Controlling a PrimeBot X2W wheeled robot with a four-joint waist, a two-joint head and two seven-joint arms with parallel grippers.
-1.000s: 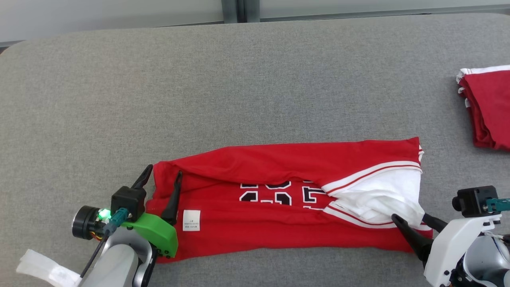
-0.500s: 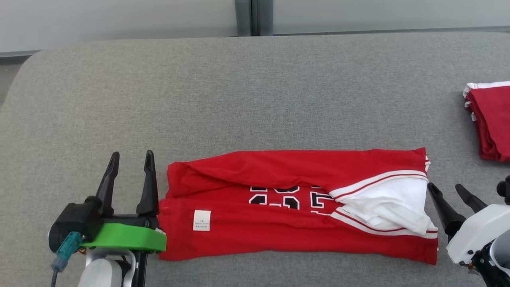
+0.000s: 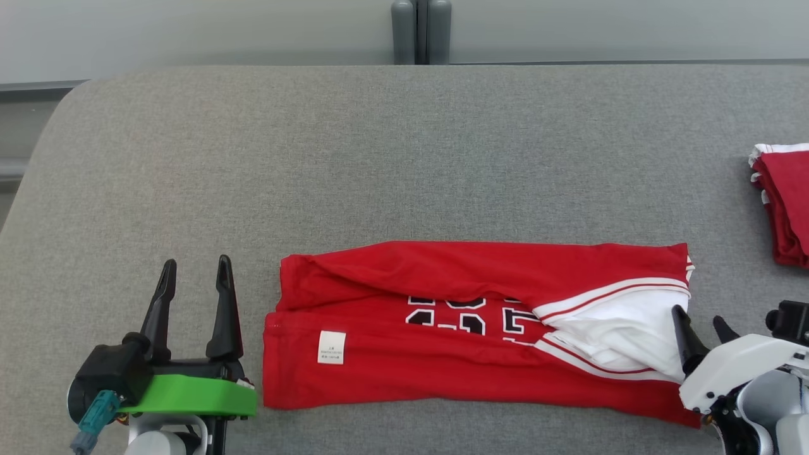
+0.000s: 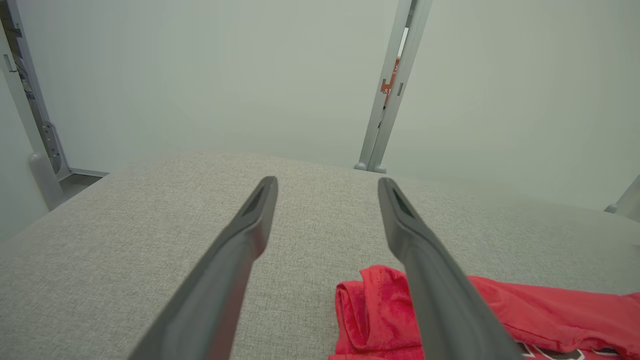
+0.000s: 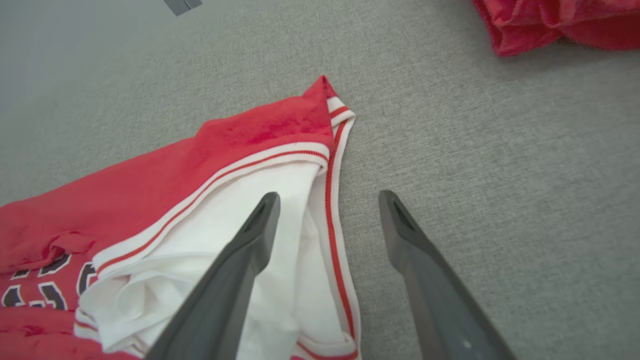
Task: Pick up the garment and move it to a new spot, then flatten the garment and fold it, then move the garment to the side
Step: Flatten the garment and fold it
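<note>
Head view: looking down on a red jersey (image 3: 442, 373) lying folded into a long band across the grey fabric surface (image 3: 379, 158), sitting toward 5 o'clock of the frame. Showing a white label (image 3: 331, 347) near its 9 o'clock end, black numerals (image 3: 468, 313) half tucked under the folded-over upper edge, and a white panel (image 3: 622, 325) with red-and-white trim at its 3 o'clock end. Finding the left gripper (image 3: 196, 260) at 8 o'clock, standing just beside the jersey's 9 o'clock end but apart from it, fingers spread wide, pointing to 12 o'clock and clasping nothing. Finding the right gripper (image 3: 697, 314) at 4 o'clock, fingers likewise parted, one tip overlapping the white panel's edge. Noting a pile of red garments (image 3: 787, 208) at 3 o'clock, well apart from the jersey.

Left wrist view: looking along two dark fingers held wide over bare grey surface, catching the jersey's bunched red end at 5 o'clock, and a metal post (image 4: 390, 90) at 1 o'clock.

Right wrist view: looking along fingers parted wide and gripping nothing, reaching over the white panel at 7 o'clock and over bare grey surface at 5 o'clock. Not able to tell about contact with the cloth. Catching the pile of red garments at 1 o'clock.
</note>
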